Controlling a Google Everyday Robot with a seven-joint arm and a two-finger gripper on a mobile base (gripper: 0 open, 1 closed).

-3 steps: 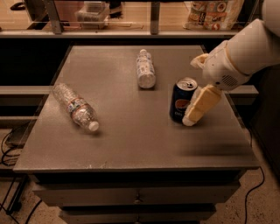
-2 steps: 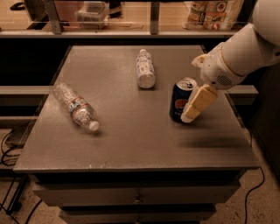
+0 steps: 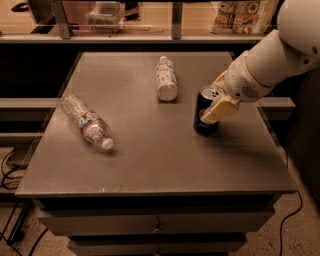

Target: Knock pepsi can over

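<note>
The pepsi can (image 3: 204, 115) stands upright on the right part of the grey table (image 3: 150, 150). It is dark navy with a red-white-blue logo and a silver top. My gripper (image 3: 220, 106) comes in from the upper right on a white arm. Its cream finger (image 3: 220, 111) lies against the can's right side, over the upper part of the can. The can's right flank is partly hidden behind the finger.
A clear water bottle (image 3: 87, 122) lies on its side at the table's left. A second bottle (image 3: 166, 79) lies at the back middle. A shelf with packages (image 3: 240, 15) runs behind the table. Drawers sit under the front edge.
My gripper has shifted slightly left and down along the can's right side. The can still stands upright in the same spot. The bottles have not moved.
</note>
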